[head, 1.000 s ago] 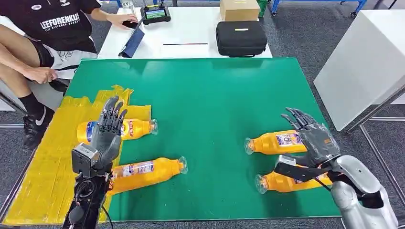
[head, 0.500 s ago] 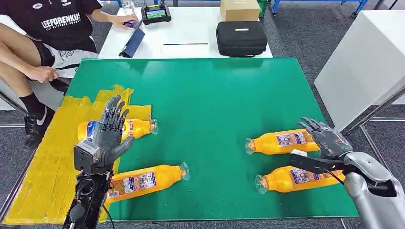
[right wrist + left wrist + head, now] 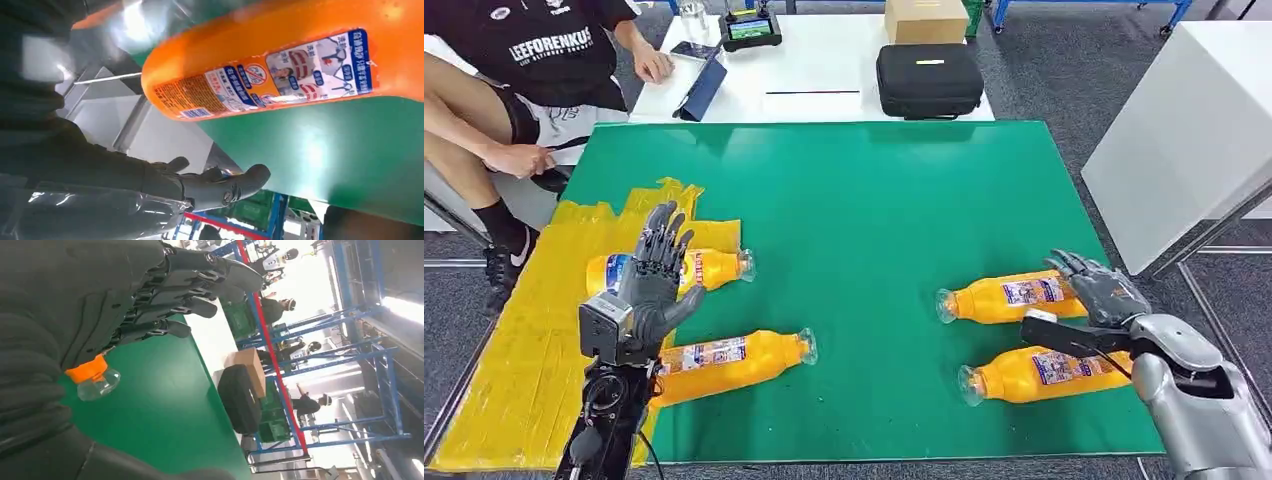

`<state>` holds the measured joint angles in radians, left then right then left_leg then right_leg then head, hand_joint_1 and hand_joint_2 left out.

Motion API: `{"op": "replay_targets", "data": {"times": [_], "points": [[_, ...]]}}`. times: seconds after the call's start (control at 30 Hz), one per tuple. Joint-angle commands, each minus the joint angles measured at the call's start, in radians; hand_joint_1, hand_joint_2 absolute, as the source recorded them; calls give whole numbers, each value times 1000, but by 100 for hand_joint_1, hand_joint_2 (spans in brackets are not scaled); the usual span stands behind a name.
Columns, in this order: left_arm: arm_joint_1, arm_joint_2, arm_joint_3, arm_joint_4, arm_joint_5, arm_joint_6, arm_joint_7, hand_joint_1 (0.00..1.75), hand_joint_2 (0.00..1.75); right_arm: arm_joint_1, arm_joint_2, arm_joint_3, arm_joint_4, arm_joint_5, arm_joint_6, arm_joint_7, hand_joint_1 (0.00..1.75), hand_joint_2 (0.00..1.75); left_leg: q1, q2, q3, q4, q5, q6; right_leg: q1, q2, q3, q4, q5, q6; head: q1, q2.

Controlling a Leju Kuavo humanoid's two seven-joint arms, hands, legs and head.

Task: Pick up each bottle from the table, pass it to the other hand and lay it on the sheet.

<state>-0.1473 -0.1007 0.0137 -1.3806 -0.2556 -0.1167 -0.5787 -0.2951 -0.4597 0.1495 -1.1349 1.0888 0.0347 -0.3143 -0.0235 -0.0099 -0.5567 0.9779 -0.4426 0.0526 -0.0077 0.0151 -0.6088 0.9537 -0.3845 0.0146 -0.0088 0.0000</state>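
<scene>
Four orange bottles lie on the green mat (image 3: 864,200). One bottle (image 3: 716,268) rests on the yellow sheet (image 3: 514,340), partly behind my left hand (image 3: 654,282), which is raised with its fingers (image 3: 200,285) spread and holds nothing. A second bottle (image 3: 739,358) lies at the sheet's edge, its neck (image 3: 95,380) on the mat. At the right lie a farther bottle (image 3: 1009,297) and a nearer bottle (image 3: 1039,373). My right hand (image 3: 1096,295) is open at the farther bottle's base end (image 3: 280,75), with its wrist camera sticking out between the two bottles.
A person (image 3: 524,60) sits at the back left beside a white table carrying a black case (image 3: 929,80), a cardboard box (image 3: 924,18) and a small screen device (image 3: 749,28). A white cabinet (image 3: 1184,130) stands close to the mat's right edge.
My right hand has come down from above the right-hand bottles to the base end of the farther one. My left hand has hardly moved. The person's hand shifted on the white table.
</scene>
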Motion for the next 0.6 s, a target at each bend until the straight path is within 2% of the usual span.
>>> {"op": "replay_targets", "data": {"times": [0.03, 0.1, 0.4, 0.6], "points": [[11, 7, 13, 18, 6, 3, 11, 0, 175, -112, 90, 93, 199, 56, -41, 23, 0, 175, 3, 5, 8, -1, -3, -6, 3, 3, 7, -2, -2, -1, 0, 0], [18, 9, 15, 11, 6, 5, 13, 0, 175, -129, 97, 102, 214, 65, -41, 30, 0, 175, 1, 3, 4, -1, -1, -3, 1, 2, 3, -1, 0, 0, 0, 0], [53, 11, 17, -1, 12, 12, 19, 0, 175, -199, 99, 145, 413, 148, -68, 99, 0, 175, 1, 3, 6, -1, -2, -4, 1, 2, 5, -1, -1, 0, 0, 0], [41, 12, 19, 22, 19, 26, 30, 0, 175, -300, 128, 175, 598, 166, -31, 106, 0, 175, 2, 4, 5, 0, -3, -4, 2, 3, 5, -1, -1, 0, 0, 0]]}}
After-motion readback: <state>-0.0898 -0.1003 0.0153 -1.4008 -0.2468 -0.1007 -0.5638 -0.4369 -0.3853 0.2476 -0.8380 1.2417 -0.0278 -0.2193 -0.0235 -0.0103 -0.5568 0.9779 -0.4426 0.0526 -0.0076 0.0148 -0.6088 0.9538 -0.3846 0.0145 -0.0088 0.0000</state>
